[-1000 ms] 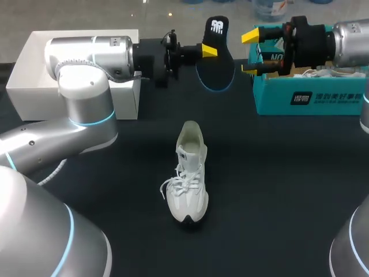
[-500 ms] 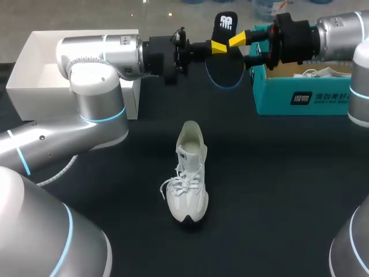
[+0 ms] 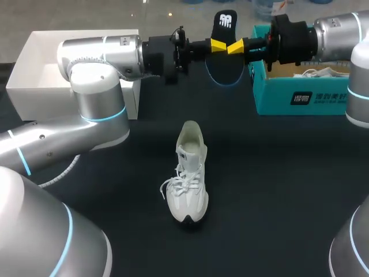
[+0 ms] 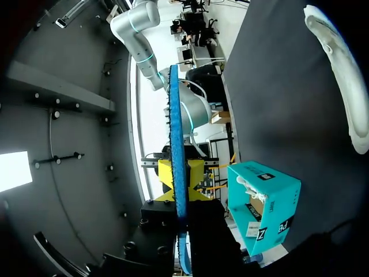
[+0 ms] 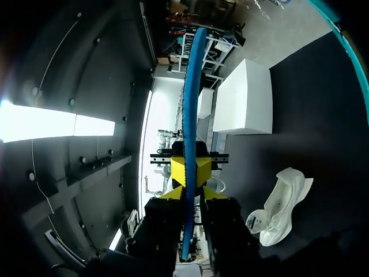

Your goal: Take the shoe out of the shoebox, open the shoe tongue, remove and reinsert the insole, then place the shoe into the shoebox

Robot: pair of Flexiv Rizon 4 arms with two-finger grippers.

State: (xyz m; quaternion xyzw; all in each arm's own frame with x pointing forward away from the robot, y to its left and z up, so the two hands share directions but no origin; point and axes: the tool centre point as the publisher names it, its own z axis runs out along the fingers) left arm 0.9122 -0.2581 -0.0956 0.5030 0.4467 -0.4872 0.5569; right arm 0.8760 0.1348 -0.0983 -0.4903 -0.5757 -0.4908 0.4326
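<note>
My R end effector (image 3: 233, 47) has closed onto insole (image 3: 225, 22), L end effector (image 3: 218, 45) clamping it too; shoe (image 3: 189, 179) out, reinsert & boxing left.

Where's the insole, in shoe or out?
Out: insole pinched midair by left end effector and right end effector; shoe lies apart on table.

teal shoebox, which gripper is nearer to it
Right. The right gripper sits just beside the teal shoebox, shut on the insole. The left gripper holds the insole from its opposite side, farther from the box.
</note>
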